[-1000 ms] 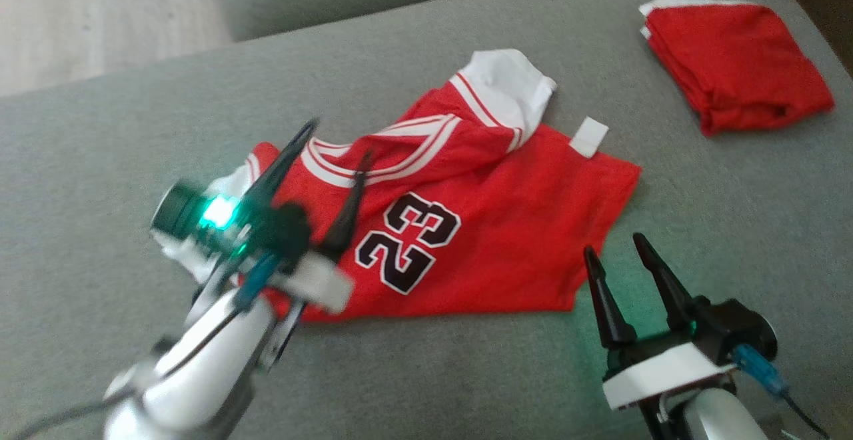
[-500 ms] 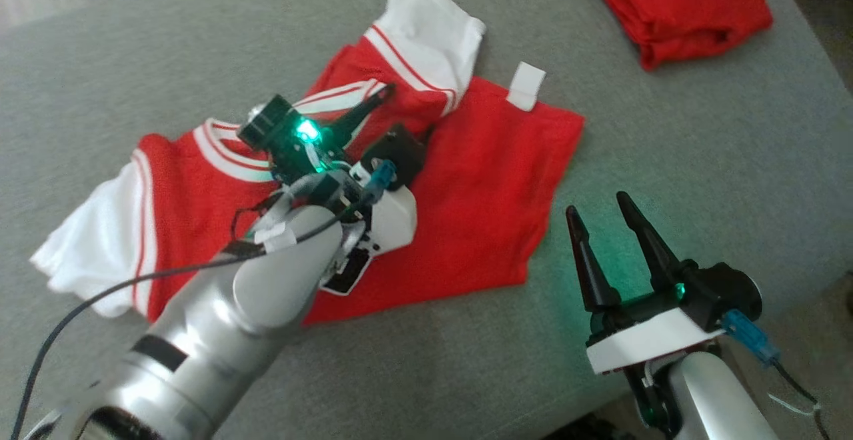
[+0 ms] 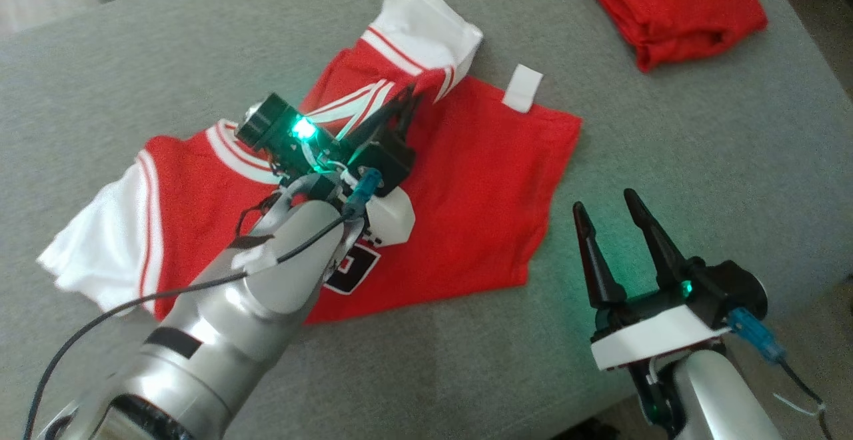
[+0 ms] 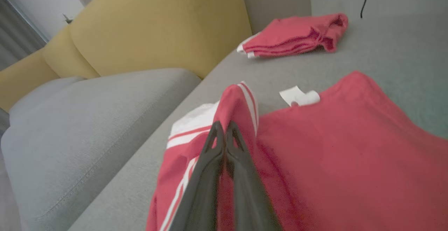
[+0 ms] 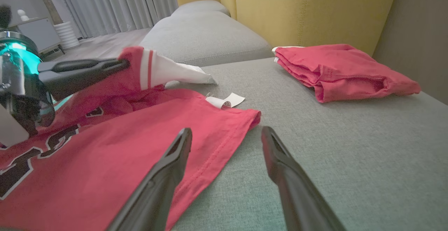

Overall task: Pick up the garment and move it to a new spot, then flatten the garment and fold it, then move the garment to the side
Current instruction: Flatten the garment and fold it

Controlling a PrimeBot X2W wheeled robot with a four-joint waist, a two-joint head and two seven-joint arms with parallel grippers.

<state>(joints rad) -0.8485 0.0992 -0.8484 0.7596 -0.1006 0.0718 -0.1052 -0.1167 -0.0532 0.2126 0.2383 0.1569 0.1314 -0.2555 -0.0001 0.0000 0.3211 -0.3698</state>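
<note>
Sleeve cloth of the red jersey (image 3: 480,180) is pinched between my closed left fingers (image 4: 224,130); the jersey lies spread on the grey sofa seat (image 3: 666,133). My right fingers (image 3: 603,201) hang wide apart, empty, near its hem.

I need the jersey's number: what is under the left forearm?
A corner of black print on the red jersey; the forearm covers the rest from the head view, digits unreadable.

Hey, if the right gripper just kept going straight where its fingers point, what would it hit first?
Probably the red jersey at its hem corner, beside the white tag. The open right gripper hangs over bare grey cushion, so depth is uncertain.
</note>
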